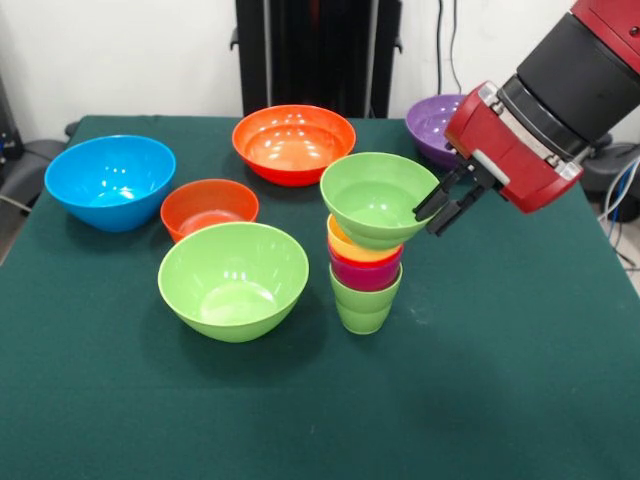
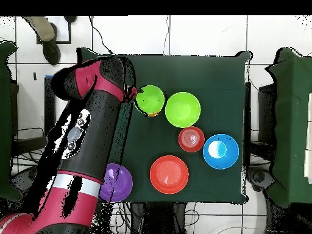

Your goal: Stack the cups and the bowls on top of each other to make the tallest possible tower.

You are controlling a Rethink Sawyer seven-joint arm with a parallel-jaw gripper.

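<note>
Front view has the tower [image 1: 365,262] standing mid-table on the green cloth [image 1: 480,400], a small light-green bowl [image 1: 378,198] tilted on top of yellow, red-purple and green cups, with the gripper [image 1: 446,208] pinching that bowl's right rim between nearly closed fingers; the large light-green bowl [image 1: 233,280] sits just left, the small orange-red bowl [image 1: 208,208] and blue bowl [image 1: 110,182] farther left, the orange bowl [image 1: 293,143] and purple bowl [image 1: 436,126] at the far side. Overhead view shows the arm [image 2: 85,140] reaching up the left side to the small green bowl [image 2: 150,99], with the large green bowl [image 2: 183,109] close to it on the right and the others well apart.

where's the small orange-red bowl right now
Front view: the small bowl sits left of centre, between the blue bowl and the large green bowl.
</note>
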